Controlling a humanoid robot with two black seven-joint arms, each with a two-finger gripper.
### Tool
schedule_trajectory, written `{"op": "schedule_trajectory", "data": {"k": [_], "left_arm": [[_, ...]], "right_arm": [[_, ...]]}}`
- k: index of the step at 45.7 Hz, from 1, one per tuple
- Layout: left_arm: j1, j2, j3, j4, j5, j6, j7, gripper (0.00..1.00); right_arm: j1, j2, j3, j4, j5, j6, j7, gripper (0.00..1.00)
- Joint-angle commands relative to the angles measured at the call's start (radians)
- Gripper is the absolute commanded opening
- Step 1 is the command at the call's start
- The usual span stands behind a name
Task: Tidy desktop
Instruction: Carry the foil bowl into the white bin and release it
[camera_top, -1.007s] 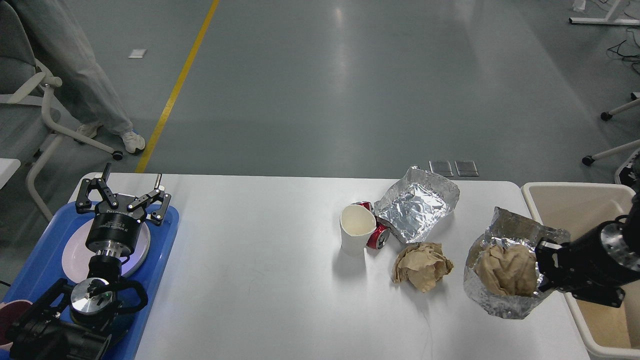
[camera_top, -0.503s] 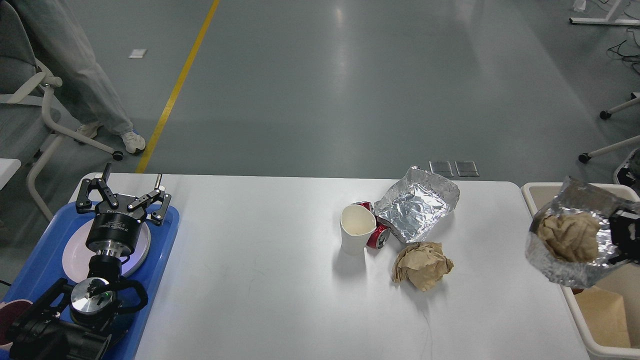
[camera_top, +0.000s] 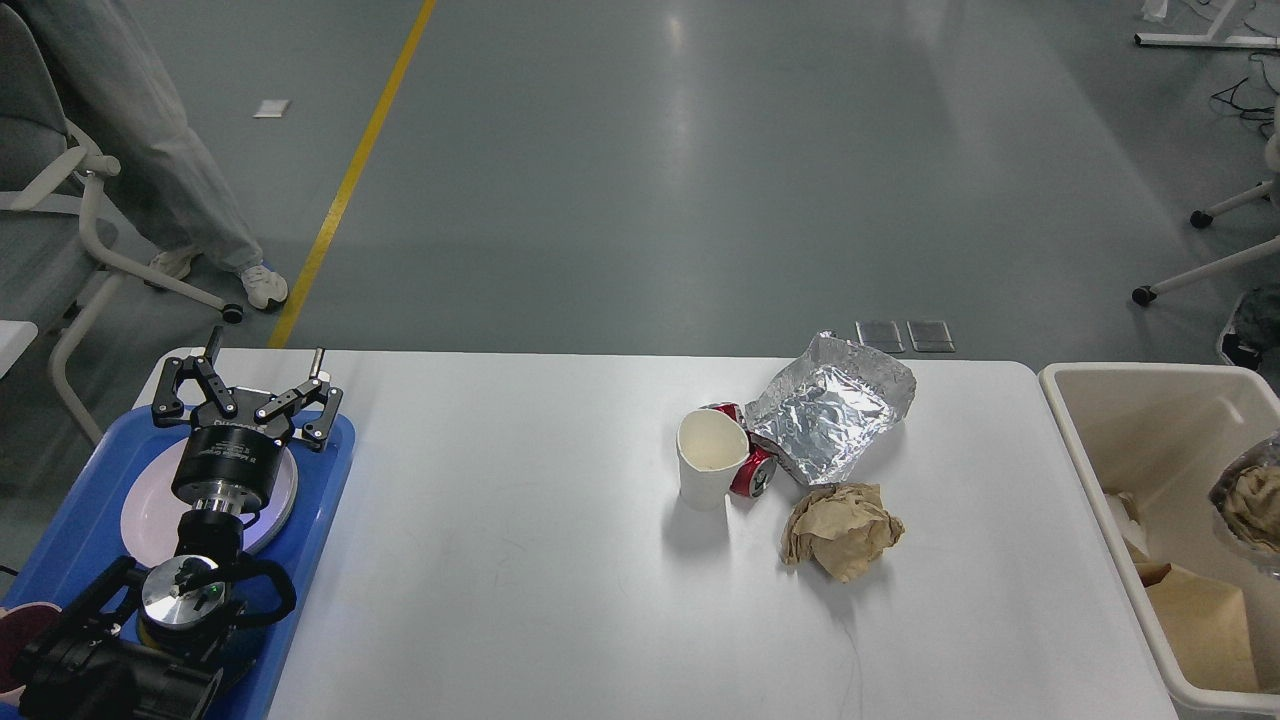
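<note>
Since the earlier frames, the crumpled foil bundle with brown paper inside (camera_top: 1250, 500) left the worktop's right end and now sits over the cream plastic bin (camera_top: 1100, 440), cut by the view's right edge. My right pincer isn't in view at all, so I can't say whether it holds the bundle.

My left pincer (camera_top: 246, 380) hovers over the white round plate (camera_top: 150, 510) on the blue plastic tray (camera_top: 330, 480) at the worktop's left end, its two fingers spread wide, nothing between them.

The large white rectangular worktop (camera_top: 500, 560) spans the middle of the view. Litter on it, all in the right half:
- white paper cup (camera_top: 708, 468), upright
- red crushed drink can (camera_top: 752, 474), touching the cup's right side
- open silver foil sheet (camera_top: 830, 408), just behind the can towards the far edge
- crumpled brown paper ball (camera_top: 842, 516), just in front of the foil, nearer the front edge

Key relation: all four lie well apart from the left pincer and close to the bin end, so the right arm looks the nearer one. The paper ball sits closest to the front edge, probably the next pick. Task looks partly done, four pieces left.
</note>
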Motion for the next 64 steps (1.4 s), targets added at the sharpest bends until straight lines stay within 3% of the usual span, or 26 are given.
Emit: {"op": "schedule_trajectory", "data": {"k": [1,16,22,43,51,64], "left_arm": [[0.000,0.000,0.000,0.000,0.000,0.000,0.000,0.96],[0.000,0.000,0.000,0.000,0.000,0.000,0.000,0.96],[0.000,0.000,0.000,0.000,0.000,0.000,0.000,0.96],[0.000,0.000,0.000,0.000,0.000,0.000,0.000,0.96],[0.000,0.000,0.000,0.000,0.000,0.000,0.000,0.96],[0.000,0.000,0.000,0.000,0.000,0.000,0.000,0.96]], "right_arm": [[-0.207,0.108,0.056,-0.184,-0.009,-0.121,-0.001,0.00],[-0.553,0.266,0.237,-0.462,-0.147,-0.220,-0.021,0.00],[-0.590,0.315,0.243,-0.473,-0.147,-0.235,-0.023,0.00],[-0.600,0.318,0.245,-0.462,-0.146,-0.247,-0.023,0.00],[-0.600,0.317,0.242,-0.468,-0.146,-0.301,-0.012,0.99],[-0.587,0.301,0.243,-0.453,-0.149,-0.295,-0.012,1.00]]}}
